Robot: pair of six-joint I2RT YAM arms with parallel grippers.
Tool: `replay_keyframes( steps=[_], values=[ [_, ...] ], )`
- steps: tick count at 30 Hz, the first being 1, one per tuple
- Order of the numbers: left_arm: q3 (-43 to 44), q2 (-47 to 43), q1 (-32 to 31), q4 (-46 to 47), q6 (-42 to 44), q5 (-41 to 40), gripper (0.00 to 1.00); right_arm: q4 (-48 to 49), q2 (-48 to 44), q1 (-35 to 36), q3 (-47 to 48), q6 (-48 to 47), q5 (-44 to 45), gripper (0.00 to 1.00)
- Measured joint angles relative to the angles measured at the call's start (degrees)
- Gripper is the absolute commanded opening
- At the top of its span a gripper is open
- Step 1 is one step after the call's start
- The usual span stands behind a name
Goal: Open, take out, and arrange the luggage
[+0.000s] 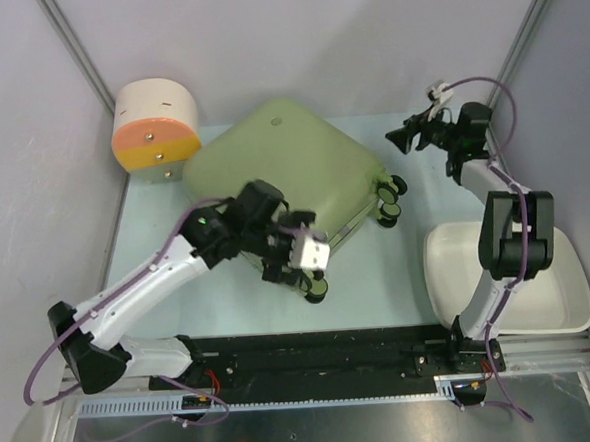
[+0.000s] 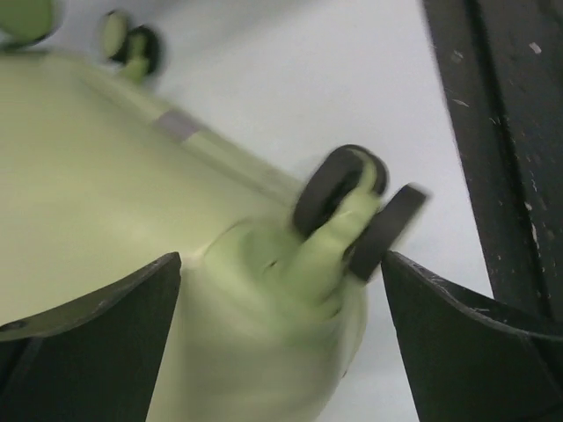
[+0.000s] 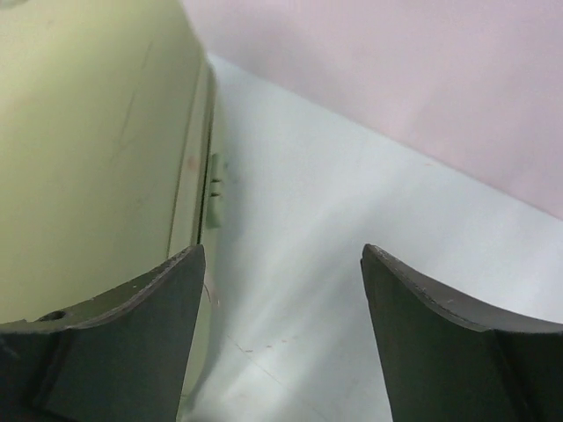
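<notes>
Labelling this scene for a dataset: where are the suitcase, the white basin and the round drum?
suitcase (image 1: 281,157), top view, middle of shell
white basin (image 1: 438,272), top view, bare left side
round drum (image 1: 155,141), top view, orange band

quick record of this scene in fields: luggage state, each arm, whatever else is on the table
luggage: pale green, shut, lying flat on the table
left gripper: open, fingers either side of a near-corner wheel
right gripper: open, empty, beside the luggage's far right edge
other items: white basin near right; cream-and-orange drum far left
task stage: not yet opened
</notes>
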Motion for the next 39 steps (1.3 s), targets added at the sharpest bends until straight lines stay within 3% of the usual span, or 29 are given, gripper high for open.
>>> replay_keyframes(
  steps=[5, 9, 15, 20, 29, 39],
  values=[
    [8.04, -2.64, 11.61, 0.31, -14.16, 3.10, 1.00, -16.68, -4.68, -3.45, 8.72, -0.39, 2.36, 0.82],
    [7.41, -8.09, 28.55, 2.86, -28.20, 5.66, 1.00, -26.84, -7.13, -3.58, 12.24, 0.24, 3.67, 0.83],
    [-4.17, -18.67, 51.93, 7.76, -48.78, 7.72, 1.00, -38.10, -6.88, -1.38, 12.79, 5.60, 1.75, 0.93],
    [-14.67, -20.63, 62.55, 8.44, -61.46, 10.69, 1.00, -48.57, -5.51, 0.50, 12.81, 5.53, -1.73, 0.92],
    [-23.87, -13.38, 62.97, 20.31, -75.95, 16.63, 1.00, -59.23, -7.76, 1.01, 9.29, 0.33, -10.56, 0.80],
    [-19.80, -2.54, 50.86, 34.84, -81.68, 21.84, 0.93, -73.13, -14.03, 2.49, -3.10, -8.68, -13.77, 0.72]
  ],
)
